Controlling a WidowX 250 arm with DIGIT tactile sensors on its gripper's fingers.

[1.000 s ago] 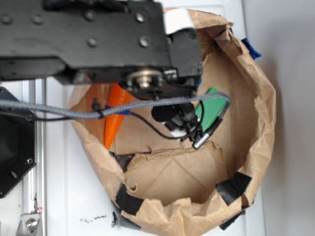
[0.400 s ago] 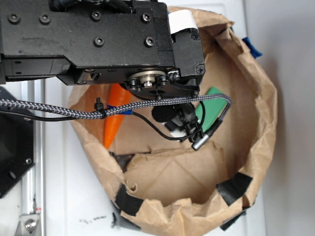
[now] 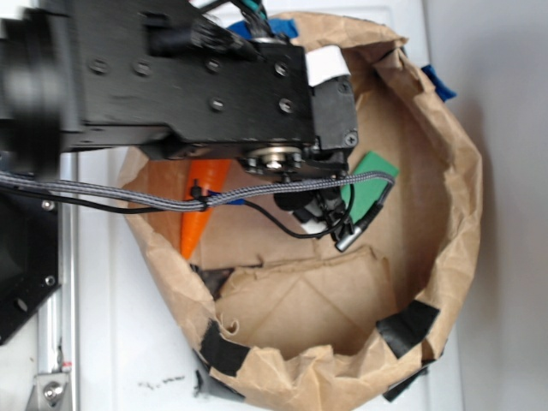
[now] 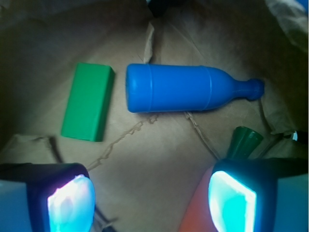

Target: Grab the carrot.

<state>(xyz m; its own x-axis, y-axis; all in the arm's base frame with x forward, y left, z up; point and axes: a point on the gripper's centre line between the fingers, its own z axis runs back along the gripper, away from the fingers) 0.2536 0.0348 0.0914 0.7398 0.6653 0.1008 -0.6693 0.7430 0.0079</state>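
The carrot (image 3: pixel 202 204) is orange and lies at the left inside the paper bag, its wide end hidden under my arm. In the wrist view only a strip of its orange body (image 4: pixel 195 212) and its dark green stem (image 4: pixel 245 141) show, beside and partly behind the right finger (image 4: pixel 231 200). My gripper (image 4: pixel 149 193) is open over bare bag floor, with nothing between the fingers. In the exterior view the jaws are hidden under the arm.
A blue bottle (image 4: pixel 186 88) lies on its side ahead of the gripper, and a green block (image 4: pixel 88 102) (image 3: pixel 368 181) lies left of it. Crumpled paper bag walls (image 3: pixel 458 180) ring everything. Cables (image 3: pixel 282 184) hang under the arm.
My arm has shifted a little to the right and lower in the picture, covering more of the carrot's wide end. The carrot, bottle and block have not moved.
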